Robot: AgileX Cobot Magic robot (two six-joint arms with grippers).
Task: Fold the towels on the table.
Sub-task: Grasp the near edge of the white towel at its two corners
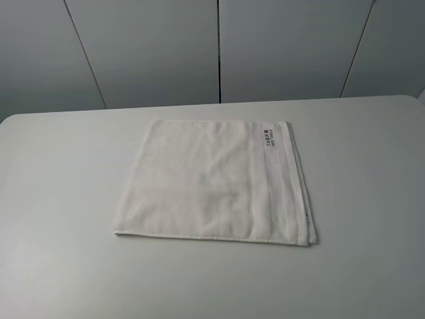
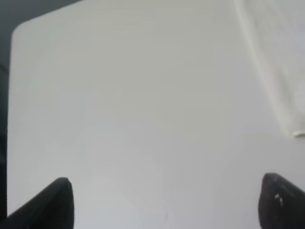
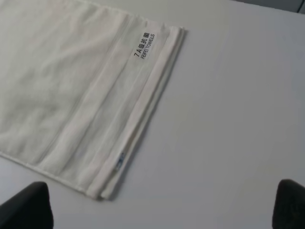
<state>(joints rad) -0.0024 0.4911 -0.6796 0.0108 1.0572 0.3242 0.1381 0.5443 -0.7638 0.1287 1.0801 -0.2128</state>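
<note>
Just one folded towel (image 1: 212,183) lies on one table (image 1: 60,199).

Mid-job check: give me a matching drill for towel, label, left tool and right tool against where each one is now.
1 towel
2 label
3 left tool
4 right tool

a open, label in its camera's sight
b flat on the table
c towel's far right corner, high view
d open, mostly bare table in its camera's sight

Pairs: 1-b, 2-c, 3-d, 4-a
</note>
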